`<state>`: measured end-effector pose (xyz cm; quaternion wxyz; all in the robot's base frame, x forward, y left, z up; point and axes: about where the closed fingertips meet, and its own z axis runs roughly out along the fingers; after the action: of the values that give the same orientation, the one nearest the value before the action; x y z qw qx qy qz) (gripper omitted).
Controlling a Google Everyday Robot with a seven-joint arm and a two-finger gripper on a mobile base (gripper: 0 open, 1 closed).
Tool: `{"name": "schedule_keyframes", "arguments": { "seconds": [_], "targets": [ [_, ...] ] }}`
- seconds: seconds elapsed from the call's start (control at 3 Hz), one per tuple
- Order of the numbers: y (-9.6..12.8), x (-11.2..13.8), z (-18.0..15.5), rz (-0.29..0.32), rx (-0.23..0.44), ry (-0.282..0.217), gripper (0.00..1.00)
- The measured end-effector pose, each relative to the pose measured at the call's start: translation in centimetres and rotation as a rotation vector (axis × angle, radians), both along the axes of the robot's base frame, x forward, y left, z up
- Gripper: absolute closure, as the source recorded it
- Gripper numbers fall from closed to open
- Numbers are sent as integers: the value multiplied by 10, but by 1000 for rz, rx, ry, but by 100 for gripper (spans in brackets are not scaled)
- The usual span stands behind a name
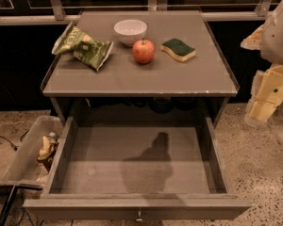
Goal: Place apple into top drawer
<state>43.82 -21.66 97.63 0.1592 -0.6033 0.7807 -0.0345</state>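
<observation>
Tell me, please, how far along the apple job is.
Done: the wide grey-brown wooden top drawer is pulled open. In hand: nothing; the claw hangs right of the grey table, away from the round red apple. Left: grasp the apple, which sits on the table, and place it in the drawer.

Unobstructed top drawer [132,166]; claw [264,105] far right

Far right, the claw [263,108] is cropped by the edge.
</observation>
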Motion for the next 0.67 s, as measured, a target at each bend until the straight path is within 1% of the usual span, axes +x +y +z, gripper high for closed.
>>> {"name": "schedule_keyframes", "arguments": {
  "seconds": [0.33,0.67],
  "targets": [
    [2,4,4,-1,8,-20,0],
    [9,28,6,1,51,-85,0]
  ]
}}
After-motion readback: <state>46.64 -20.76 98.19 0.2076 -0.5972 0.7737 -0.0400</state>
